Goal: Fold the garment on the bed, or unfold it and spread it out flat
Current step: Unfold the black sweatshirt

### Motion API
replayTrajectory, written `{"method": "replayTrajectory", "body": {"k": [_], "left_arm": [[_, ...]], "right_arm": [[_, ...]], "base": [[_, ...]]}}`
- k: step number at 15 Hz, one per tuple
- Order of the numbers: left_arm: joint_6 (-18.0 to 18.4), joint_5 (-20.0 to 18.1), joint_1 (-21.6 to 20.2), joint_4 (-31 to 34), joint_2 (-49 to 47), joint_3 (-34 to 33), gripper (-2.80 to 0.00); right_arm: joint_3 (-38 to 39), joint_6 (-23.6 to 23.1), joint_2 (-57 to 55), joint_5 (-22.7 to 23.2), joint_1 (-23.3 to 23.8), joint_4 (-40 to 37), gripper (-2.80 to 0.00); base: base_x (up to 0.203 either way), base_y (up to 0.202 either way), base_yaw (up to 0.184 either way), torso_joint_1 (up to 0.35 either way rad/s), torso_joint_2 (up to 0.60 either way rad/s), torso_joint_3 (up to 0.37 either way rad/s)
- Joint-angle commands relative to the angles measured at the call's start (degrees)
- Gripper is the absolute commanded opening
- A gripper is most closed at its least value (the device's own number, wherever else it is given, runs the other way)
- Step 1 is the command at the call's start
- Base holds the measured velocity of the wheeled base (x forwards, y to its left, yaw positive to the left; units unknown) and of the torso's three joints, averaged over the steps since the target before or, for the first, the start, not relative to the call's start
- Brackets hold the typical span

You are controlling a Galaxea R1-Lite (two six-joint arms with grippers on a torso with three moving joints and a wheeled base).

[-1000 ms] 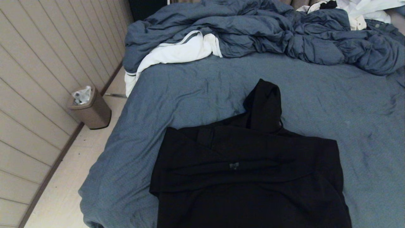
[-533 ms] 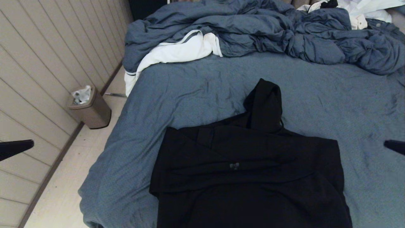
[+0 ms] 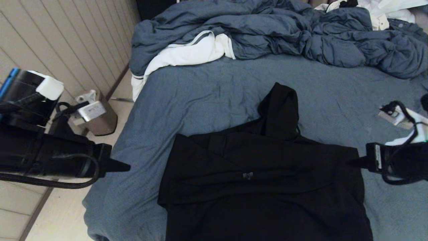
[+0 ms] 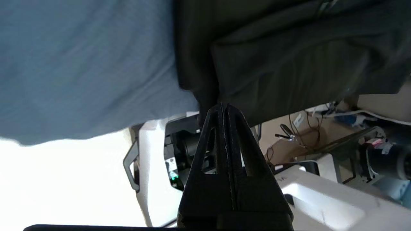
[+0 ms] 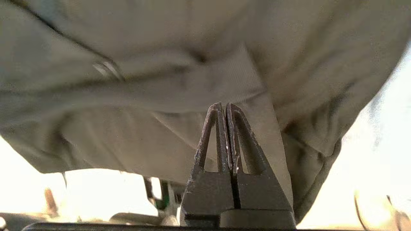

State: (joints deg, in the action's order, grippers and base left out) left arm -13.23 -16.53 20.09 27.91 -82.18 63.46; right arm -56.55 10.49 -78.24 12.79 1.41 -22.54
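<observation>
Both arms, absent a second ago, are now flanking the black hoodie (image 3: pixel 264 180) lying on the wide blue-grey-sheeted bed (image 3: pixel 207 97), left claw (image 3: pixel 125 166) and right claw (image 3: pixel 351 162) pinched empty, apparently starting a fold.

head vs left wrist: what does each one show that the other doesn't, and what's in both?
Head view only: the right pincer at the hoodie's right edge, the hood, the rumpled duvet, the white cloth, and the bin on the floor by the wall.
Left wrist view only: the robot's own white base and loose cables below the bed edge, and a close look at the left pincer's tips pressed shut.
Both: the left pincer, the black hoodie, and the bed with its blue-grey sheet.
</observation>
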Motion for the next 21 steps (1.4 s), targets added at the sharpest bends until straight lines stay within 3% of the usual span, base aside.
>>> {"method": "replayTrajectory", "body": {"k": [1,5,6,7,13,21], "left_arm": [[-0.19,-0.14,1.31,-1.14,-4.95,-0.17,-2.8],[-0.29,-0.52,3.37,-3.24,-7.8,0.52,-2.8],[-0.31,-0.52,3.38,-3.63,-8.26,0.52,0.0],[-0.26,-0.46,3.38,-4.12,-9.1,0.56,0.0],[-0.22,-0.08,4.97,-10.41,-15.56,0.87,0.0],[-1.54,-0.17,6.9,-10.94,-16.25,1.31,0.0]], "right_arm": [[0.26,-0.85,-5.21,0.27,1.41,-0.18,-2.8],[-0.59,-1.65,-6.57,6.55,2.69,-0.63,-2.8],[-0.11,-2.07,-6.8,6.55,2.63,-0.28,-2.8],[-0.03,-3.26,-7.67,6.57,2.7,-0.2,0.0],[2.07,-11.82,-10.81,6.65,6.14,-1.0,0.0],[8.59,-13.04,-6.07,6.72,5.69,-1.25,0.0]], "base": [[0.0,0.0,0.0,0.0,0.0,0.0],[0.0,0.0,0.0,0.0,0.0,0.0],[0.0,0.0,0.0,0.0,0.0,0.0],[0.0,0.0,0.0,0.0,0.0,0.0],[0.0,0.0,0.0,0.0,0.0,0.0],[0.0,0.0,0.0,0.0,0.0,0.0]]}}
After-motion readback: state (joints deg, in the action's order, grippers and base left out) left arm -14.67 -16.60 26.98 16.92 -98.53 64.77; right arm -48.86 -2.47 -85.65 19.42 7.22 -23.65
